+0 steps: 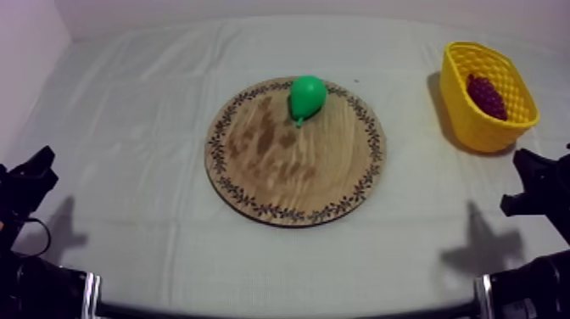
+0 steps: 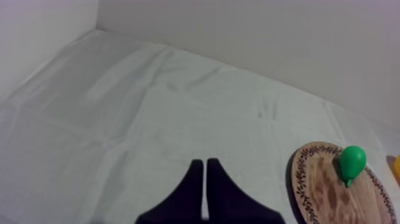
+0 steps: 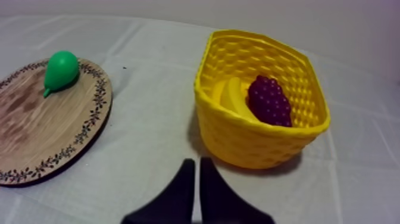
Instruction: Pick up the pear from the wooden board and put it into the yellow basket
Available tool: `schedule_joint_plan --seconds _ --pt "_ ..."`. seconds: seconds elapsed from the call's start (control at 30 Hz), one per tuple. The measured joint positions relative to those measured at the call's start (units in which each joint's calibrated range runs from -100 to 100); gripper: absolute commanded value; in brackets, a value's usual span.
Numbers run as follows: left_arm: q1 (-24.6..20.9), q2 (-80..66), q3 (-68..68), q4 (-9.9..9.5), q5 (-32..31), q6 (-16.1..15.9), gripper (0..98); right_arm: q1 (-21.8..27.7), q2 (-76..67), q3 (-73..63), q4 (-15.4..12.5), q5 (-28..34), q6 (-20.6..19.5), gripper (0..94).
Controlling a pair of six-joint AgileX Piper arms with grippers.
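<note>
From above we look down at a slant on the whole table (image 1: pixel 127 144). Behind our left gripper (image 2: pixel 204 162) we face cloth (image 2: pixel 149 107), the board (image 2: pixel 321 193) ahead to its right; behind our right gripper (image 3: pixel 196 161) the basket (image 3: pixel 256 146) is close ahead. All three views share the board

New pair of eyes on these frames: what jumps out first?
The bright green pear first, lying near the far edge of the round wooden board at mid-table. Next the yellow basket at the table's right side, holding a bunch of grapes and a banana. Both arms sit low at their sides, left gripper and right gripper shut on nothing.
</note>
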Motion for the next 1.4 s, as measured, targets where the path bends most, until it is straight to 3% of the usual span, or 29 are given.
schedule_joint_plan --seconds 0.97,1.13,1.4 --pt "0.0 0.0 0.0 0.0 0.0 0.0 0.1 0.0 0.0 0.0 0.0 0.0 0.38 0.5" --pt "0.0 0.0 0.0 0.0 0.0 0.0 0.1 0.11 0.13 0.0 -0.32 -3.19 2.75 0.4" --pt "0.0 0.0 0.0 0.0 0.0 0.0 0.1 -0.87 6.73 -7.34 -3.29 -5.1 7.63 0.3"
